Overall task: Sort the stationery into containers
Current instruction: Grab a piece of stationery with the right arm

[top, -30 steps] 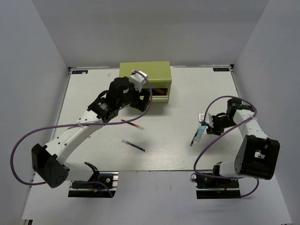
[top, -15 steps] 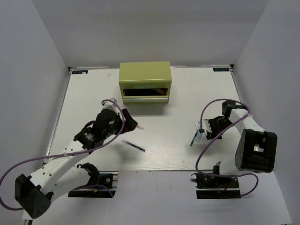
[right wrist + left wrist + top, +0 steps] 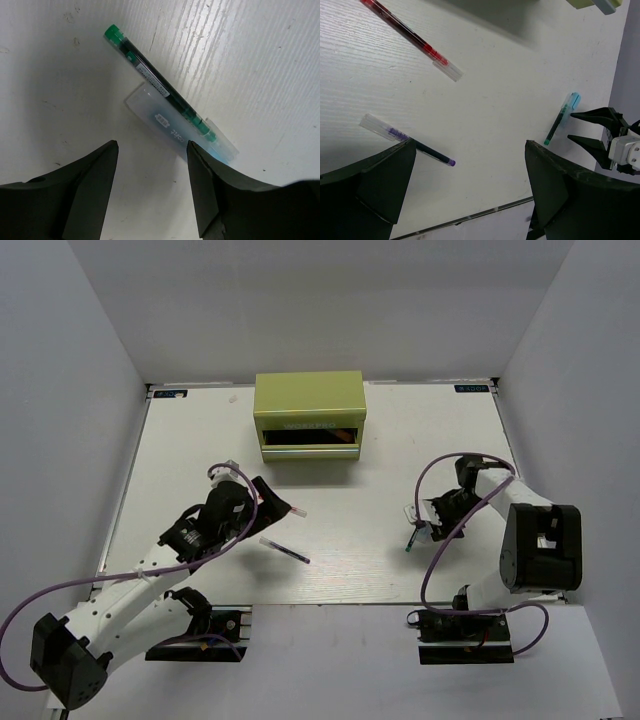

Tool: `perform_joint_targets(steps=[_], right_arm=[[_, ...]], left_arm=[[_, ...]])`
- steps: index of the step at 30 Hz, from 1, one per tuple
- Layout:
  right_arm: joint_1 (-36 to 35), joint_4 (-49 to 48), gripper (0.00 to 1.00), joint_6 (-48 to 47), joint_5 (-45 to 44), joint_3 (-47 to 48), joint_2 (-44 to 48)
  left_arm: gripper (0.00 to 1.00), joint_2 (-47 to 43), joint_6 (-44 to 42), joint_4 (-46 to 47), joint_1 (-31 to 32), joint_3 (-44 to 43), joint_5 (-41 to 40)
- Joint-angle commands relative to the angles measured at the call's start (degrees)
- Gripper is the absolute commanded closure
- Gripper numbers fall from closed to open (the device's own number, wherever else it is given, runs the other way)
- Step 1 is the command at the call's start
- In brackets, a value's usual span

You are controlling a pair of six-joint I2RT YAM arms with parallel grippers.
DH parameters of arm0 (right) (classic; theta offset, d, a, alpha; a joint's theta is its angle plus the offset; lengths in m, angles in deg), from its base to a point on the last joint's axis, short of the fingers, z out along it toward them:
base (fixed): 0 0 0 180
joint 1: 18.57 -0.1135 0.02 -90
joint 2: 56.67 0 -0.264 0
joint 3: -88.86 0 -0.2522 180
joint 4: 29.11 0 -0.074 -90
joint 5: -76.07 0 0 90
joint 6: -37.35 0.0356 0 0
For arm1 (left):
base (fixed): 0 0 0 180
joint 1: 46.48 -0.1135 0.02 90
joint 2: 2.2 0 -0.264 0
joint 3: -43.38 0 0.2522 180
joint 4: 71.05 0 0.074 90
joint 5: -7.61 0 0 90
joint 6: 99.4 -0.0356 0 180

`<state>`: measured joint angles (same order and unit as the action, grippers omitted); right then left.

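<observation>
Olive-green metal tool chest [image 3: 308,400]: centre of the far edge of the white bench [image 3: 200,440]. Thin green pen [image 3: 147,70] and pale light-blue marker [image 3: 165,120]: lying touching side by side toward the right edge, under the right gripper [image 3: 152,150], jaws apart and empty. Thin red-dark pen [image 3: 415,40] and thin purple pen [image 3: 432,153]: left of centre, below the left gripper [image 3: 470,150], jaws likewise apart, holding nothing.

Hazard: a right-hand closure would probably catch pen and marker together, or flick one away, because they touch; the left fingers may skid off a slim flat barrel and roll it toward the near edge.
</observation>
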<state>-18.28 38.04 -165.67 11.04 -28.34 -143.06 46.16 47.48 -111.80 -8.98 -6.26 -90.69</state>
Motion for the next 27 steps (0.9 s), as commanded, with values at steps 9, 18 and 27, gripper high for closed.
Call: perform_joint_targets(steps=[9, 18, 27], right_arm=[[-3.9, -1.8, 0.36, -17.9, -2.1, 1.7, -4.0], [-5.3, -0.3, 0.42, -17.8, -4.6, 4.6, -7.6], [-6.0, 1.6, 0.53, -13.1, -8.3, 6.1, -12.3]], left_arm=[[0.00, 0.9, 2.0, -0.6, -0.1, -0.7, 0.6], [0.00, 0.9, 2.0, -0.6, -0.1, -0.7, 0.6], [0.00, 1.4, 2.0, -1.2, -0.1, -0.7, 0.0]])
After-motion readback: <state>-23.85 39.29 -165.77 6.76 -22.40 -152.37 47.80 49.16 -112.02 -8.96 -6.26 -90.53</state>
